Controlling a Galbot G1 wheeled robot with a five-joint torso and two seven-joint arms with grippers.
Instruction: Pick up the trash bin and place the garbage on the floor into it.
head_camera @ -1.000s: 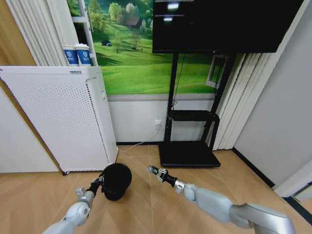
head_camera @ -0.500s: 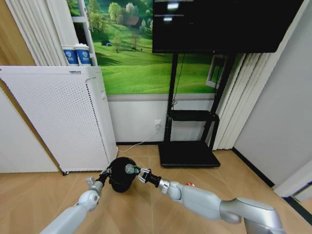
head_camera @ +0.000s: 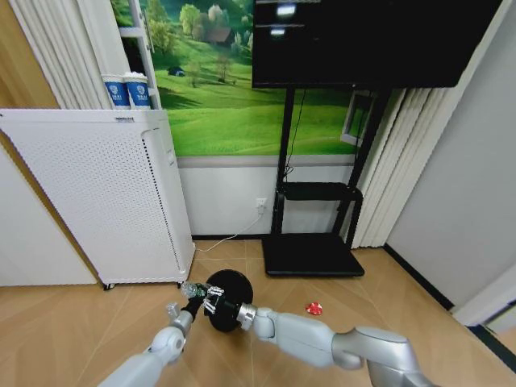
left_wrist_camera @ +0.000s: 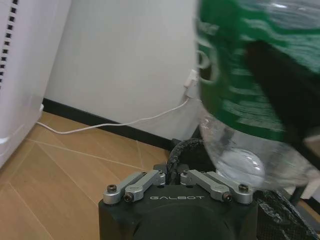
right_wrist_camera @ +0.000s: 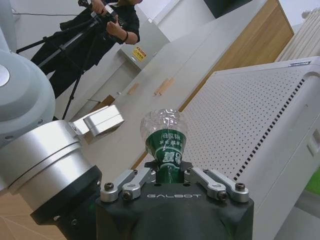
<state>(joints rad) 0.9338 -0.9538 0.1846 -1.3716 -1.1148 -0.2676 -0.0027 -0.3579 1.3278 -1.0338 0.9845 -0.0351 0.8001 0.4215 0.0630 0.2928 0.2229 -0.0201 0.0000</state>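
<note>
The right tool (head_camera: 211,301) is clamping the bottle (right_wrist_camera: 165,135) beside the trash bin (head_camera: 227,300), which the left tool (left_wrist_camera: 172,176) is gripping by its rim; releasing over the opening seems next.

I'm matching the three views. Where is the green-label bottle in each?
Head view: bottle low centre, in the right tool, beside the bin.
Left wrist view: bottle close up, above the left tool.
Right wrist view: bottle centre, between that tool's fingers.
Shared landmark: white perforated cabinet.
</note>
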